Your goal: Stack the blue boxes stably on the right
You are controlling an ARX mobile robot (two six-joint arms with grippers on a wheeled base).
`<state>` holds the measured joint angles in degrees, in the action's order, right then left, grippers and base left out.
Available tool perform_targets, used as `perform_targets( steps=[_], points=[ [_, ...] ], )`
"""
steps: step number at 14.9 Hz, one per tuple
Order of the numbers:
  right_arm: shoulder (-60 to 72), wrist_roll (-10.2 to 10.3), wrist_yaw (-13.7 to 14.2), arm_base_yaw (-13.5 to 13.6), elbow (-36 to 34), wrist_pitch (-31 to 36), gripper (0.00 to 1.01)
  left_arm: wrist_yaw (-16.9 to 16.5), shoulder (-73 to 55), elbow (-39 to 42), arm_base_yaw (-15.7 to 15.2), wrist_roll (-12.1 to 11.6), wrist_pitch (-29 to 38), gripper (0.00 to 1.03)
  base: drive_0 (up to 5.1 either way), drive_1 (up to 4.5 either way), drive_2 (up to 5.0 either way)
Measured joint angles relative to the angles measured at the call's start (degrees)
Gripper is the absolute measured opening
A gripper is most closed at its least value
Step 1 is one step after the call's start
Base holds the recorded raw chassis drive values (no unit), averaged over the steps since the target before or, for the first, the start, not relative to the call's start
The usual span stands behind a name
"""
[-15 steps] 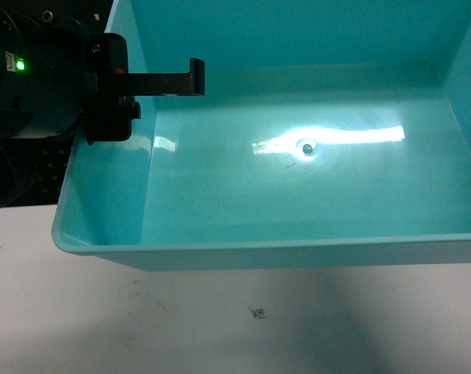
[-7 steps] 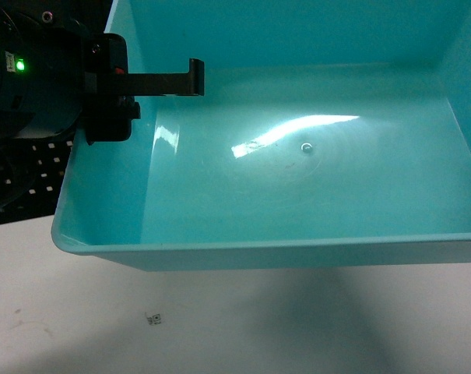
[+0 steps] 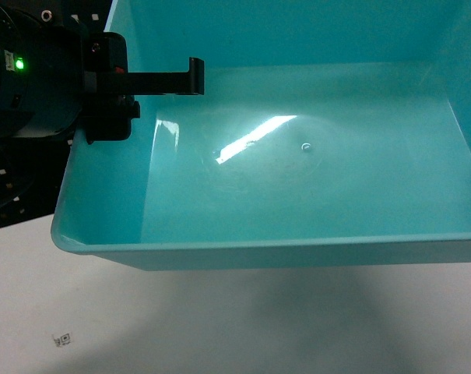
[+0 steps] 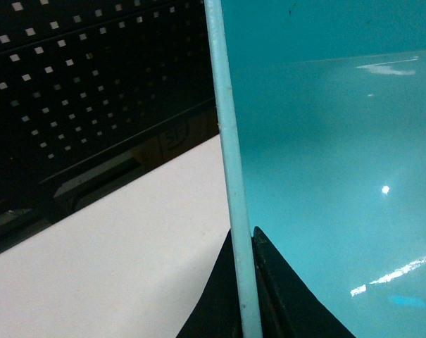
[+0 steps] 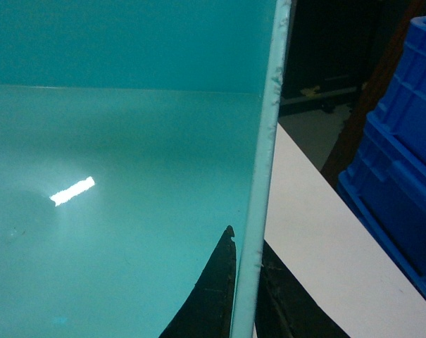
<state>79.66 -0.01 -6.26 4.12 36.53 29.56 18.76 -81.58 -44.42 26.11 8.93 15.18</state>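
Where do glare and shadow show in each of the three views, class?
Head view: a bright slanted glare streak on the floor of the turquoise tub, and a soft shadow on the white surface beneath it. Left wrist view: small glints low on the tub floor; the pegboard behind is dark. Right wrist view: one short white glare bar; the blue crate is dim.
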Motion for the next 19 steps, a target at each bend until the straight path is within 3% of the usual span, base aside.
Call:
perform_targets(
  steps=[19],
  points=[
    [0.0, 0.0, 0.0, 0.0, -0.02, -0.02, 0.07, 0.04, 0.0, 0.0, 0.0, 0.0, -0.02, 0.02, -1.6, -1.62, -1.6]
  ],
)
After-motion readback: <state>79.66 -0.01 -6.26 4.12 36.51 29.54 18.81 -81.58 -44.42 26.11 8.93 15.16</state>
